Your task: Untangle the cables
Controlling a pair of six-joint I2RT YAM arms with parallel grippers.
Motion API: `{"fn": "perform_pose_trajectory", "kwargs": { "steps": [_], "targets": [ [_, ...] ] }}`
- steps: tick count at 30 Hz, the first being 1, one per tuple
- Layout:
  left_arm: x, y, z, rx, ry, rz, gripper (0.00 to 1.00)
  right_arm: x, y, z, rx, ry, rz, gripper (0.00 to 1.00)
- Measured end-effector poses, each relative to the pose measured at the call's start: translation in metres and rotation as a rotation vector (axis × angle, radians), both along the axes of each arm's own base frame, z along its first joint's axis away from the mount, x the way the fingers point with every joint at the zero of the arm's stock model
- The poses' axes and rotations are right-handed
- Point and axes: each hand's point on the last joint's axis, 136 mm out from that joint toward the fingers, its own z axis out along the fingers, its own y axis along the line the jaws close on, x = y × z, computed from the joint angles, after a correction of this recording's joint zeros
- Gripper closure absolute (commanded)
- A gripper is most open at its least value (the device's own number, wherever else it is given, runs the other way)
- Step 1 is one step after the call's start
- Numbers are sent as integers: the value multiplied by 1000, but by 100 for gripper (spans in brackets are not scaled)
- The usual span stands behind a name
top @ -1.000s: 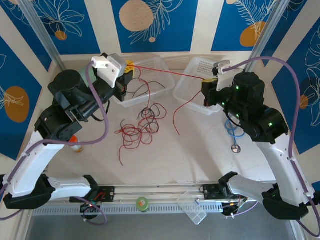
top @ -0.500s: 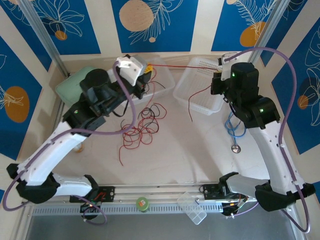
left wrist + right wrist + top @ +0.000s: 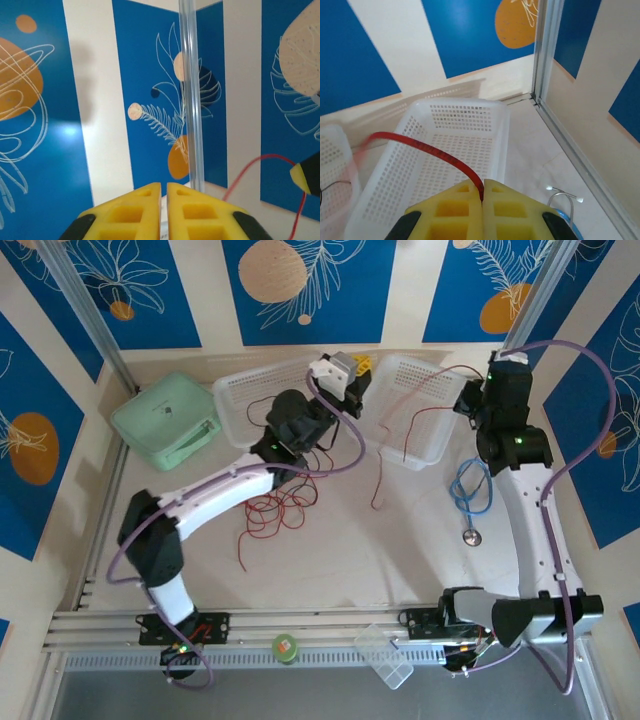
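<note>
A tangle of red and black cables (image 3: 280, 502) lies on the table in the middle, partly under my left arm. One red cable (image 3: 412, 418) has come out of it. It arcs over the right white basket (image 3: 432, 445) and its loose end hangs down to the table. My right gripper (image 3: 472, 398) is shut on this red cable (image 3: 432, 152), pinched at the fingertips (image 3: 483, 184). My left gripper (image 3: 362, 365) is raised at the back between the two baskets. Its jaws (image 3: 163, 186) are slightly open with nothing seen between them, and the red cable (image 3: 247, 172) curves past on its right.
A second white basket (image 3: 240, 400) stands at the back left, beside a green case (image 3: 165, 420). A blue stethoscope (image 3: 468, 495) lies under the right arm. A clear box (image 3: 386, 655) and a green roll (image 3: 285, 647) sit at the near rail.
My left arm has swung right from the left basket to the back middle. My right gripper has moved back and right. The red cable, taut between them before, now hangs slack from the right gripper.
</note>
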Motion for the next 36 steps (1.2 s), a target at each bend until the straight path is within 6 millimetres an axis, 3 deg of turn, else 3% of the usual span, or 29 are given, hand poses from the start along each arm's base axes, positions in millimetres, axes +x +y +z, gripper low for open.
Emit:
{"fn": "perform_pose_trajectory", "kwargs": {
  "steps": [4,9,11,14,16,17,21,26,29,32,36],
  "targets": [
    [23,-21,-8,-48,-8,2,94,20,-17,-7,66,-20,-37,100],
    [25,-25,11,-90,-35,-2,90,36,-22,-21,126,3,-19,100],
    [21,-23,17,-88,-45,-4,78,38,-17,-18,145,-3,11,100],
    [10,-15,4,-29,-29,-5,35,39,-7,0,164,-35,62,100],
    [1,-9,-15,22,9,-15,8,37,-2,13,172,-58,91,100],
    [-5,-6,-27,53,31,-21,0,35,1,20,175,-72,106,100],
    [-22,-5,-89,185,149,-51,1,22,12,38,189,-97,151,100],
    [-50,-29,-186,407,293,-108,5,3,24,58,203,-119,189,100],
    [-63,-44,-235,500,340,-126,6,-11,29,69,208,-134,203,100],
    [-65,-54,-279,573,377,-124,5,-24,33,75,213,-139,218,100],
    [-52,-55,-325,638,419,-68,4,-39,36,82,216,-143,228,100]
  ]
}}
